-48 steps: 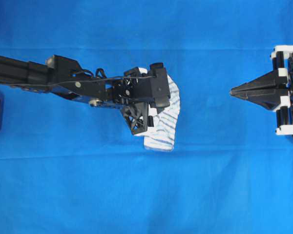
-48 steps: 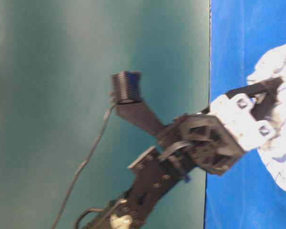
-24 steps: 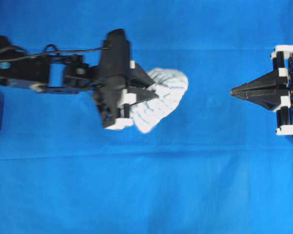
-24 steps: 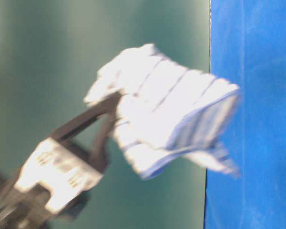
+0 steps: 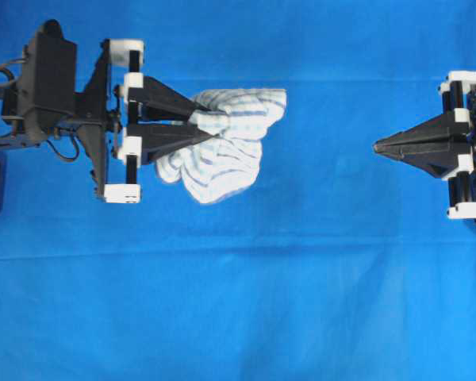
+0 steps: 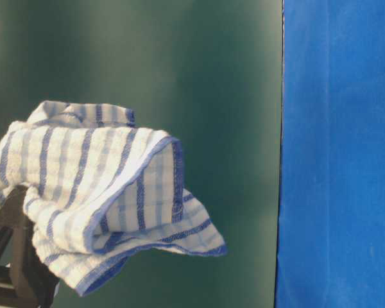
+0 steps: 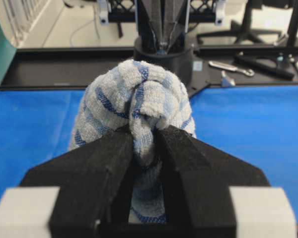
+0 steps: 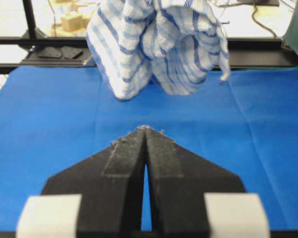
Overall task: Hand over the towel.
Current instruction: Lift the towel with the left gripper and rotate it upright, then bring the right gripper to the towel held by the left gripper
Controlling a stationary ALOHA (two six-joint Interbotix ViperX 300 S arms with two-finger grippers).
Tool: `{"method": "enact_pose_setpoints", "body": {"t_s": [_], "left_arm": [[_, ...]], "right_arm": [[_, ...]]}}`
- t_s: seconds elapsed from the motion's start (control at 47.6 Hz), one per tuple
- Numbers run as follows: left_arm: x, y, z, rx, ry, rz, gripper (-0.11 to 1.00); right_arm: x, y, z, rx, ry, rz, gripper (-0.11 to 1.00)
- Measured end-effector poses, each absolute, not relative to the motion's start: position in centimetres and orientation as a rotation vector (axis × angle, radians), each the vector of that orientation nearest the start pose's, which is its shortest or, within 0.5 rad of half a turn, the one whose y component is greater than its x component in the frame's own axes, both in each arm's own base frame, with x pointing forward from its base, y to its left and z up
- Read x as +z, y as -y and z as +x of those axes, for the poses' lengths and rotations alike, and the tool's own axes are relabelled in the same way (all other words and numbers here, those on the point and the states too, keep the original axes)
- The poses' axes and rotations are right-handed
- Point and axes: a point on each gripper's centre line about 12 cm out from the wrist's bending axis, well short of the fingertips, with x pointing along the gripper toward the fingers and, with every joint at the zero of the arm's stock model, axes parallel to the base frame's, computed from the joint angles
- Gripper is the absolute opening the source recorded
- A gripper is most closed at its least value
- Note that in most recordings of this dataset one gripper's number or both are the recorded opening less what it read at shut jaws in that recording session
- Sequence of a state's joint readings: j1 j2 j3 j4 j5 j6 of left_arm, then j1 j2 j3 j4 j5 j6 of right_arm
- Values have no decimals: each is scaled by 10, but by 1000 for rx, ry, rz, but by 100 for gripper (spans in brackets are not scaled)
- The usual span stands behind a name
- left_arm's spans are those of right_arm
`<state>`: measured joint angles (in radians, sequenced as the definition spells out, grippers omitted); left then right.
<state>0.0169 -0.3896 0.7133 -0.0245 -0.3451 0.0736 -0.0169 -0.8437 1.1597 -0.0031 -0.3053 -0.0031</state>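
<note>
The left gripper (image 5: 210, 127), at the upper left of the overhead view, is clamped on a bunched fold of the towel (image 5: 226, 147), which hangs clear of the blue sheet (image 5: 301, 302) and drapes toward frame centre. The right gripper (image 5: 378, 148), at the right edge, has its jaws pressed together with nothing between them. Risk, in my judgement: the pinch takes only a narrow gather of cloth, so a tug could slip it free; and the receiving jaws, unless parted first, would merely push the hanging cloth aside. The towel's blue hem trails loose below. A broad stretch of bare sheet separates the two grippers, unobstructed.
</note>
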Motion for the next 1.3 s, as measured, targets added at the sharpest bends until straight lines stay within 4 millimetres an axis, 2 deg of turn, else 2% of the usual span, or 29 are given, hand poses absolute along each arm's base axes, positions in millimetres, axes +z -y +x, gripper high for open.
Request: {"method": "enact_pose_setpoints", "body": {"t_s": [0.231,0.441,0.63,0.714,1.156,1.303], "left_arm": [[334,-7,344,26,19,51,10],[333,-7,344,26,18,51,10],[332,-7,345,26,15,51,10],[331,-7,346,25,10,51,10],[330,-7,347,25,8,52,10],[329,-7,347,26,9,46,10]], "right_arm": [[275,4,223,-16,5,0,0],[276,4,244,-15,11,15,3],[277,5,282,-17,-21,46,57],[279,5,301,-17,-33,51,72],[277,13,404,-50,-64,94,71],[274,20,424,-65,-73,98,71]]}}
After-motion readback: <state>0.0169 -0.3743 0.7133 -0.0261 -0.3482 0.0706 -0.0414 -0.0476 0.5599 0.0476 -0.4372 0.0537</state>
